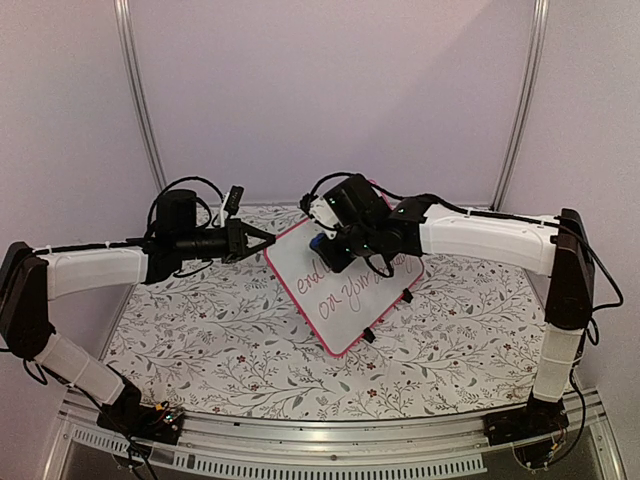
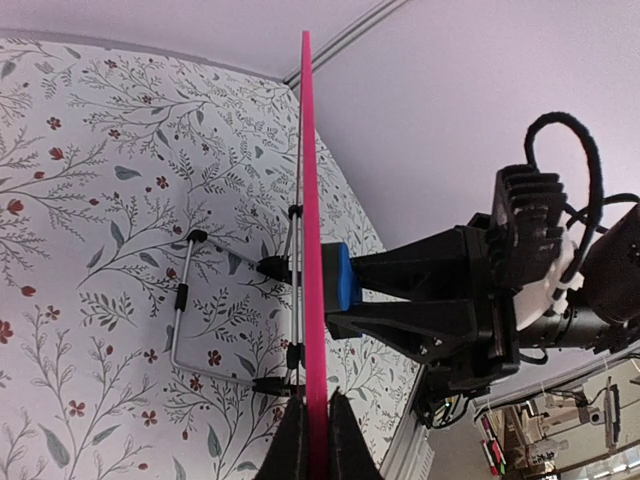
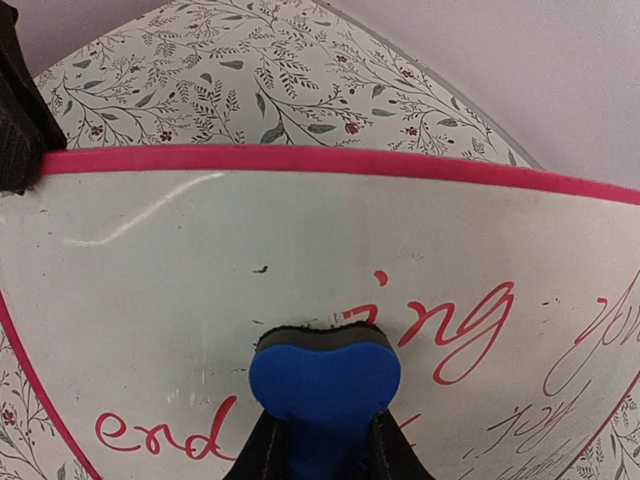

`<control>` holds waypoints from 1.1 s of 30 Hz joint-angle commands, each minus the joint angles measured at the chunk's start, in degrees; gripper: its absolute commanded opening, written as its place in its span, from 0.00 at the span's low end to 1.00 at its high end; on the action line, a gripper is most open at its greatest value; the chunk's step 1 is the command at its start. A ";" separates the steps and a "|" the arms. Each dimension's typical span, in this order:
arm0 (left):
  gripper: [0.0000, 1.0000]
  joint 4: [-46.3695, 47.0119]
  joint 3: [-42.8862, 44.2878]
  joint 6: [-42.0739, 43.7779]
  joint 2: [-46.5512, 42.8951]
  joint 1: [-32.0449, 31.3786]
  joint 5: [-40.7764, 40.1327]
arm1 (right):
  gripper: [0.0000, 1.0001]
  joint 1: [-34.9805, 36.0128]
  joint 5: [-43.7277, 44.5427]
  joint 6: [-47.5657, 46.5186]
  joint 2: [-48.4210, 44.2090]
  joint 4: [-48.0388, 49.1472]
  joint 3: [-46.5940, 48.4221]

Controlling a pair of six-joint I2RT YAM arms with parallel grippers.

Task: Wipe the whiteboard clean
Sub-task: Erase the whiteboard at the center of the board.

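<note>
while the left gripper (image 2: 314,428) clamps the whiteboard (image 3: 200,270) by its edge, the right gripper (image 3: 322,440) holds a blue eraser (image 3: 322,378) against it; floral tablecloth (image 1: 230,350), lilac walls (image 1: 330,90).

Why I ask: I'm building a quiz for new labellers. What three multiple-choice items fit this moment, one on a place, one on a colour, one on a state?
1. Where is the blue eraser?
A. Tucked behind the board
B. Pressed on the written face of the whiteboard
C. Hanging off the board's top edge

2. What colour is the whiteboard's frame?
A. Black
B. Green
C. Pink-red

3. What are the left fingers doing?
A. Clamped on the whiteboard's edge
B. Spread wide in the air
C. Clamped on the eraser

Answers:
1 B: the right wrist view shows the right fingers holding the eraser flat against the board, amid the writing.
2 C: the rim reads pink-red in every view.
3 A: the left wrist view shows both dark fingers closed on the pink edge.
</note>
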 commanded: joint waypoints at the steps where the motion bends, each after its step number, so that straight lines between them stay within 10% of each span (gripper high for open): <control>1: 0.00 3.29 0.28 1.17 -0.89 -1.45 4.23 | 0.06 -1.49 -1.82 0.70 -0.16 -4.55 -3.16; 33: 0.00 2.85 0.72 1.99 -0.83 -2.19 4.50 | 0.05 -5.31 -8.67 0.44 2.18 0.95 2.21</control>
